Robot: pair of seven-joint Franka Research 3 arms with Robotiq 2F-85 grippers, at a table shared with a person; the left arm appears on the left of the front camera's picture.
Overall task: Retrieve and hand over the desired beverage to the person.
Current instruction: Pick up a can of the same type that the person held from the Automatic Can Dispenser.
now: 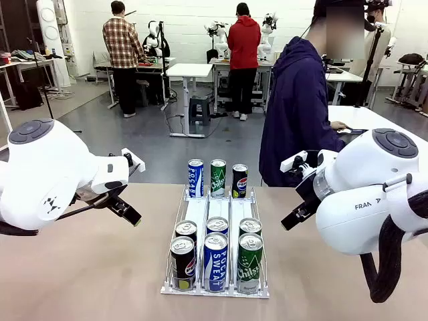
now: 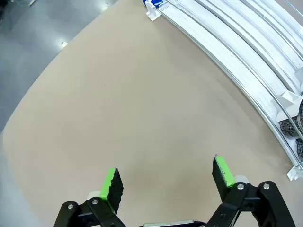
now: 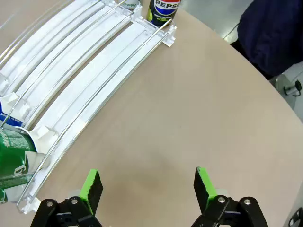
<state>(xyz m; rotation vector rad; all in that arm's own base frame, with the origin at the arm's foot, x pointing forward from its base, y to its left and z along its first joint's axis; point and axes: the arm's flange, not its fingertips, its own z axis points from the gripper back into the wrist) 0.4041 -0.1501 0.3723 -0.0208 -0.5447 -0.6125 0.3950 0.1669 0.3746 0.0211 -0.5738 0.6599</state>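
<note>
Both arms hang above the table (image 1: 80,267) on either side of the rack (image 1: 198,210), and nothing is in hand. The left gripper (image 2: 166,176) has its jaws spread wide over bare tabletop, and the right gripper (image 3: 147,182) is just as wide and just as empty, hovering beside the rack's edge. The person (image 1: 297,114) stands at the far side, right of centre, body turned sideways. I can't tell which drink is wanted, so the choice comes first. The white rack has three lanes, each loaded at the near end. The left lane holds two Pepsi cans (image 1: 183,257), the middle two Pocari Sweat cans (image 1: 215,262) and the right two Chilsung cans (image 1: 249,264), all upright and packed side by side. At the far end stand three more, the far Pocari Sweat can (image 1: 195,177), the far Chilsung can (image 1: 218,177) and the far Pepsi can (image 1: 239,180). All the tops look sealed. To do this well, I'd use the arm nearer the chosen lane and come down with the jaws straddling one can only. Centre it, then close on the body below the rim. The neighbours touch, so a finger could nudge one over. Lift straight up clear of the wire guides before swinging across to the person.
</note>
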